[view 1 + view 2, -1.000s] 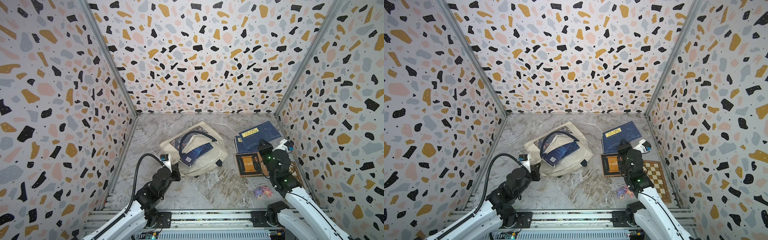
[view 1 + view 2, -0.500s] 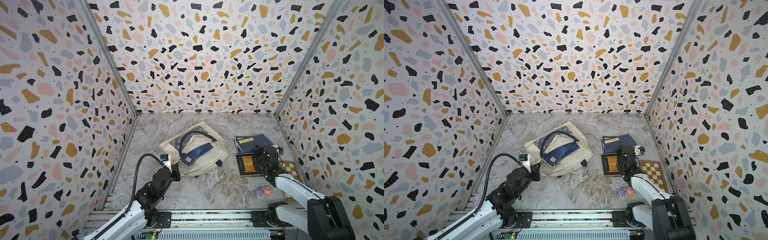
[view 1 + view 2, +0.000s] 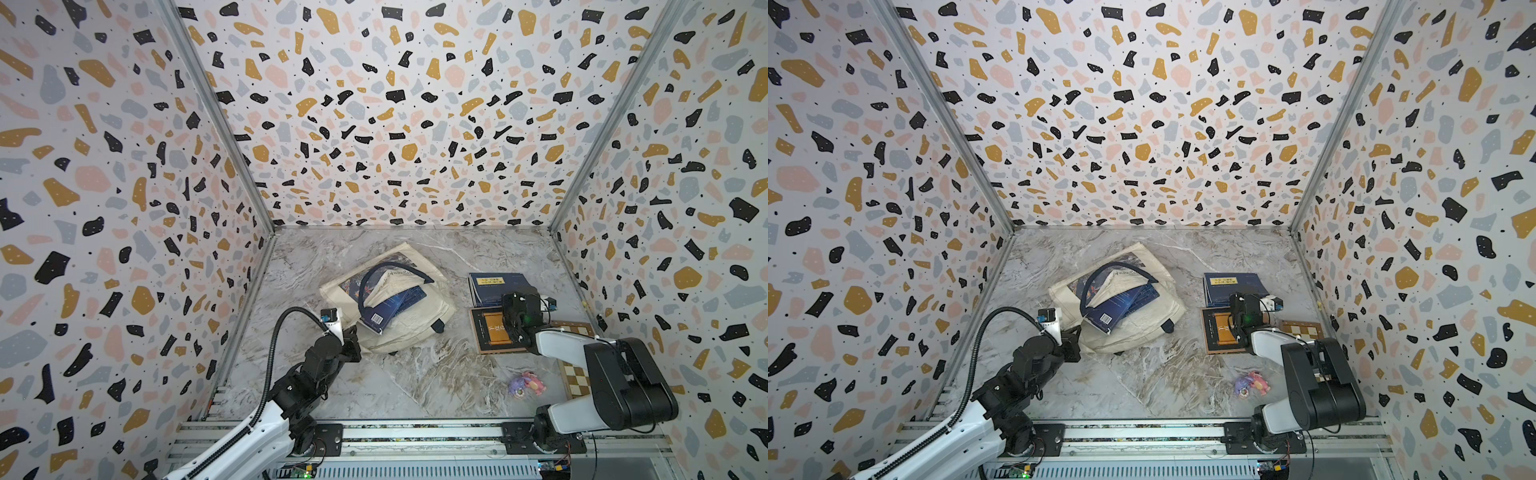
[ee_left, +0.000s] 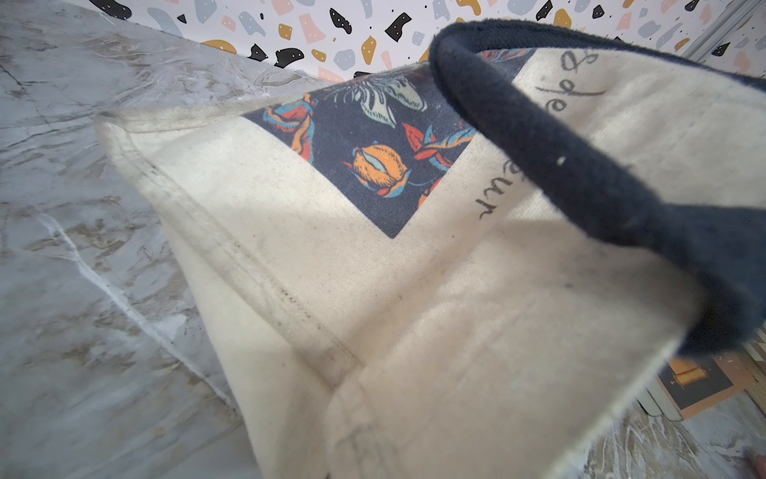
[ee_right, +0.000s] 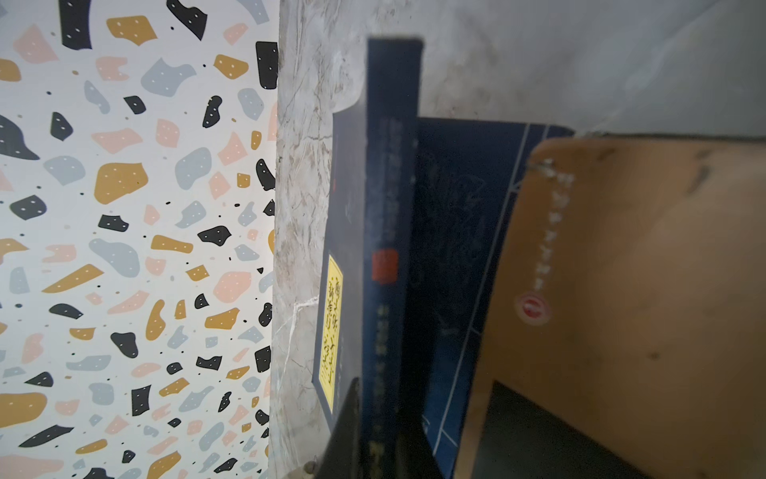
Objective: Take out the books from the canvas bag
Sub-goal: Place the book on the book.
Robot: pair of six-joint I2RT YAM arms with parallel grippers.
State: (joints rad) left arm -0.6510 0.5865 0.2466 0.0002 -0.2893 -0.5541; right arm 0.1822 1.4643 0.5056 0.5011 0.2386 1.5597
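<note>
Placement is the step in hand, as I read it: my right gripper (image 3: 515, 305) is closed narrow on the spine of a navy book (image 5: 389, 207) and holds it low at the navy stack (image 3: 494, 286) near the right wall, just behind the brown book (image 3: 490, 332) with the orange panel. Whether it already rests there I cannot tell. My left gripper (image 3: 351, 338) is shut tight at the near corner of the canvas bag (image 3: 432, 303); cloth rises right up to the wrist lens, so I judge it pinches the hem, though its fingers are out of sight. Another book (image 3: 390, 309), navy with a barcode, pokes out of the bag's mouth under the navy strap (image 4: 539, 137). Next I must release on the right, lift clear without dragging the stack, then cross to that exposed edge while the left anchors the cloth. The marble-patterned tabletop (image 3: 415, 382) looks smooth, so books may slide. Terrazzo-print walls (image 3: 395, 124) box in three sides; a checkered board (image 3: 575, 380) and a small purple toy (image 3: 525, 384) sit under the right arm.
</note>
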